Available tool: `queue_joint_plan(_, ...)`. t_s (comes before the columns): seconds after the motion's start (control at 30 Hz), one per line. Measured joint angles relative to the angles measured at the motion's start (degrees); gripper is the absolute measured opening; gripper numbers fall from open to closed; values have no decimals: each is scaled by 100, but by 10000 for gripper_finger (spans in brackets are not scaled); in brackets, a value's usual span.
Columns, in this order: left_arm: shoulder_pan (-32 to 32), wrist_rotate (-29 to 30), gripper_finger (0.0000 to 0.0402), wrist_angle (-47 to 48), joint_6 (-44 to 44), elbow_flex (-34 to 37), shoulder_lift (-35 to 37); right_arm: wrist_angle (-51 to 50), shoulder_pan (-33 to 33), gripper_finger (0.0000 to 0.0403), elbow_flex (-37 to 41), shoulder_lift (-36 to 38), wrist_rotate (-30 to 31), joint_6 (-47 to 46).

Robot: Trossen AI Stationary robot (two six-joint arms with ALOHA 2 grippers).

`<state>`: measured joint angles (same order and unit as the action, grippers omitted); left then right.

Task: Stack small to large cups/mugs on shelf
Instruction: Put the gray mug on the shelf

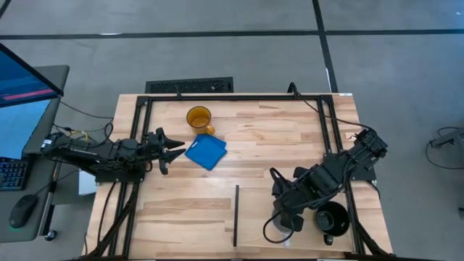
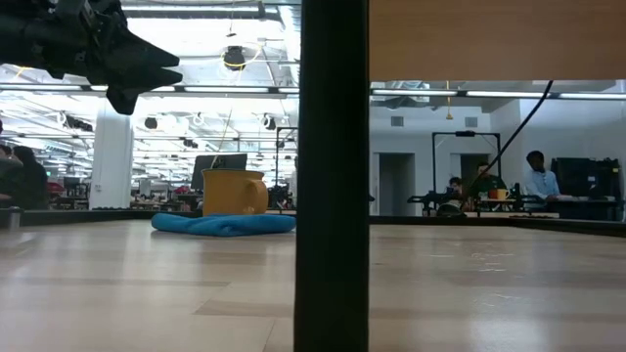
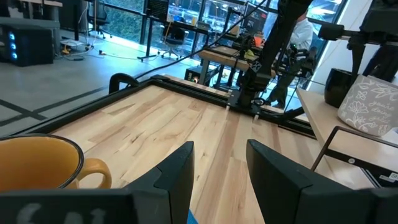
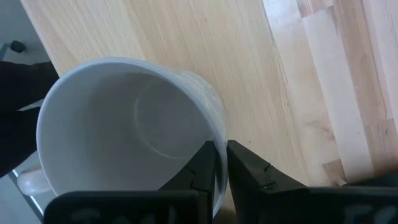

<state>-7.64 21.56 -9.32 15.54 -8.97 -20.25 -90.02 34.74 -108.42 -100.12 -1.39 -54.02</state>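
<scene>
The pale grey-white mug (image 1: pixel 278 229) is at the table's near right, just right of the thin black divider strip (image 1: pixel 236 215) on the wooden shelf panel (image 1: pixel 188 210). My right gripper (image 1: pixel 285 217) is shut on it. The glossy black mug (image 1: pixel 333 217) stands right of them. The amber mug (image 1: pixel 199 117) stands upright near the far edge, beside the flat blue square (image 1: pixel 206 152). My left gripper (image 1: pixel 176 149) hovers open, above the table just left of the blue square. In its wrist view the amber mug (image 3: pixel 37 163) is close beside the open fingers (image 3: pixel 219 144). My right gripper (image 4: pixel 221 149) pinches the pale mug's rim wall (image 4: pixel 217 163) with one finger inside the mug and one outside. The fingers come almost straight down from above. The mug sits upright, its open mouth toward the wrist camera. I cannot tell whether its base touches the table.
A black frame (image 1: pixel 217 96) runs along the table's far edge and sides. In the low view the divider strip (image 2: pixel 333 176) stands close in front. Bare wood lies between the blue square and the divider. A monitor (image 1: pixel 22 94) and keyboard stand off the left edge.
</scene>
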Motion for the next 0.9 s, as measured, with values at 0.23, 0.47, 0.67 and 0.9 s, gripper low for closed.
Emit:
queue_joint_plan(0.23,0,0,137,0,-2,0,2,1,0,56,0,0,-2,32)
queue_joint_plan(0.47,0,2,137,0,-135,0,1,1,0,56,0,2,-6,42)
queue_joint_plan(0.67,0,2,137,0,-180,0,2,-2,0,56,-2,50,-25,42)
queue_joint_plan(0.9,0,2,137,-1,-176,0,1,2,0,76,-2,50,-23,44)
